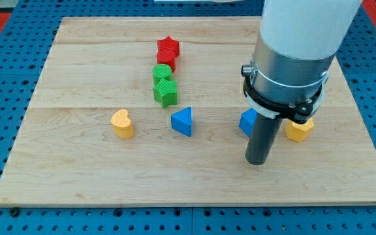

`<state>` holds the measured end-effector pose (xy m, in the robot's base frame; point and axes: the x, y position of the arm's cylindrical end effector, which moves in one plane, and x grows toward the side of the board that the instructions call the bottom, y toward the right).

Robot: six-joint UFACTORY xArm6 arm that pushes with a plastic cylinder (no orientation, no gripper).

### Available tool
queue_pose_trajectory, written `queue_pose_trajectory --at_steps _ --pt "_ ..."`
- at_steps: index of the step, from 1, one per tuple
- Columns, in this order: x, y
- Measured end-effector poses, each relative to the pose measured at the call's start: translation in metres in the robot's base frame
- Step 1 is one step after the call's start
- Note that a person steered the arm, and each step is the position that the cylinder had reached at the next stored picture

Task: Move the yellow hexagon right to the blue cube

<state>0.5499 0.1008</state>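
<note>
The yellow hexagon (298, 128) lies at the view's right, partly hidden behind the arm's body. The blue cube (247, 122) lies just to its left, with only its left part showing beside the rod. My tip (256, 161) rests on the board below the blue cube, lower left of the yellow hexagon. The rod stands in front of the gap between the two blocks, so I cannot tell whether they touch.
A blue triangular block (182, 121) lies at mid-board. A yellow heart (122, 123) lies to its left. A green star-like block (165, 92), a green cylinder (162, 72), a red cylinder (166, 60) and a red star (168, 47) form a column above. The wooden board (77, 176) sits on blue pegboard.
</note>
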Motion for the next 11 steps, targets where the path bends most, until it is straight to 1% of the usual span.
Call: queue_pose_trajectory --at_steps 3,4,5,6,7,9,10,11 --pt "-0.002 -0.011" --pt "-0.028 0.085" --pt "-0.083 0.132" --pt "-0.081 0.132" --pt "-0.112 0.12" --pt "-0.158 0.055" --pt "-0.108 0.068" --pt "-0.099 0.088"
